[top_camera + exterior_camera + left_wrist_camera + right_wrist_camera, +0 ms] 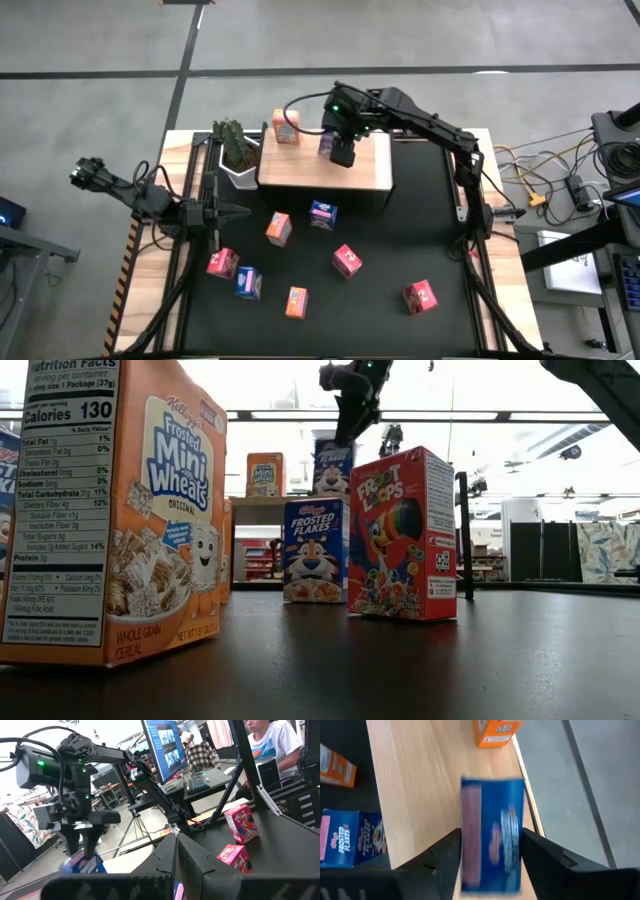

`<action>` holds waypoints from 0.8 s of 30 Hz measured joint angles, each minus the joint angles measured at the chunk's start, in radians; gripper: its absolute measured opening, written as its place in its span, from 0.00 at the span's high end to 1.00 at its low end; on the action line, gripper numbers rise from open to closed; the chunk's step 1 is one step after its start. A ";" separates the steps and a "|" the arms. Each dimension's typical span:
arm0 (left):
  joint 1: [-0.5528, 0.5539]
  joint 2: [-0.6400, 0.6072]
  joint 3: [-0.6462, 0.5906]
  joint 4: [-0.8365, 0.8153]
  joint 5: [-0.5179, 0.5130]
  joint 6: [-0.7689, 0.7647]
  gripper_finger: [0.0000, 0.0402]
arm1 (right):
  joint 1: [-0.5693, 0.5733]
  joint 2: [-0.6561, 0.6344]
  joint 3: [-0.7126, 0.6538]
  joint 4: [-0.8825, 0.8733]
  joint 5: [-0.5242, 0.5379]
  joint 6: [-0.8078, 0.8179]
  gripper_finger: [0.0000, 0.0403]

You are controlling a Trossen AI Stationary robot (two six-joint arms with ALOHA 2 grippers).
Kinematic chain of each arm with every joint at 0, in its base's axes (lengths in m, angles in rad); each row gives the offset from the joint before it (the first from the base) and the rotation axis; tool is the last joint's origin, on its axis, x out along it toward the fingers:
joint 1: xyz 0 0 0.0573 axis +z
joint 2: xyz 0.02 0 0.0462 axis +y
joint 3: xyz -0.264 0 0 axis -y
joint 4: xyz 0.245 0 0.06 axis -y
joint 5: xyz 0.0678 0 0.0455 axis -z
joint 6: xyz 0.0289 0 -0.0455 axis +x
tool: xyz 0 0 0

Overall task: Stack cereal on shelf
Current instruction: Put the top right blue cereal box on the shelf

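Over the wooden shelf (325, 170) at the tabletop's 12 o'clock, the right gripper (341, 151) straddles a blue cereal box (492, 835), its fingers (447, 855) closed on the flat sides — light, stiff, slick cardboard, best pinched mid-panel without crushing.

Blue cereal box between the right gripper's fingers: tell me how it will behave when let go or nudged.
The blue cereal box looks like thin cardboard, so probably light and somewhat crushable. It is tall and narrow, so a sideways nudge from the right gripper may tip it. Its flat base should sit steadily on the wooden shelf; rolling seems unlikely.
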 joint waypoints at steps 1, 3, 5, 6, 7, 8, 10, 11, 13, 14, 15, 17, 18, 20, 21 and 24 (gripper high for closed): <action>0.000 0.000 0.000 0.000 0.000 0.000 1.00 | 0.000 0.000 0.000 0.007 0.001 0.002 0.50; 0.000 0.000 0.000 0.000 0.000 0.000 1.00 | 0.000 0.000 0.002 0.007 0.003 0.002 0.47; 0.000 0.000 0.000 0.000 0.000 0.000 1.00 | 0.000 0.000 0.006 0.008 0.006 0.002 0.44; 0.000 0.000 0.000 0.000 0.000 0.000 1.00 | 0.000 0.000 0.007 0.009 0.009 0.003 0.43; 0.000 0.000 0.000 0.000 0.000 0.000 1.00 | 0.000 -0.002 0.008 0.009 0.010 0.003 0.42; 0.000 0.000 0.000 0.000 0.000 0.000 1.00 | 0.000 -0.004 0.008 0.008 0.014 0.004 0.41; 0.000 0.000 0.000 0.000 0.000 0.000 1.00 | 0.000 -0.010 0.008 0.007 0.034 0.018 0.40; 0.000 0.000 0.000 0.000 0.000 0.000 1.00 | 0.000 -0.016 0.008 0.003 0.037 0.024 0.40; 0.000 0.000 0.000 0.000 0.000 0.000 1.00 | 0.000 -0.035 0.008 0.001 0.037 0.043 0.39; 0.000 0.000 0.000 0.000 0.000 0.000 1.00 | 0.000 -0.045 0.008 0.000 0.037 0.051 0.39; 0.000 0.000 0.000 0.000 0.000 0.000 1.00 | 0.002 -0.056 0.008 0.000 0.037 0.064 0.40; 0.000 0.000 0.000 0.000 0.000 0.000 1.00 | 0.004 -0.078 0.008 0.000 0.036 0.089 0.41; 0.000 0.000 0.000 0.000 0.000 0.000 1.00 | 0.009 -0.087 0.008 -0.001 0.037 0.103 0.42; 0.000 0.000 0.000 0.000 0.000 0.000 1.00 | 0.021 -0.108 0.008 -0.005 0.031 0.129 0.44; 0.000 0.000 0.000 0.000 0.000 0.000 1.00 | 0.030 -0.117 0.008 -0.010 0.022 0.139 0.46; 0.000 0.000 0.000 0.000 0.000 0.000 1.00 | 0.067 -0.131 0.008 -0.044 0.018 0.166 0.52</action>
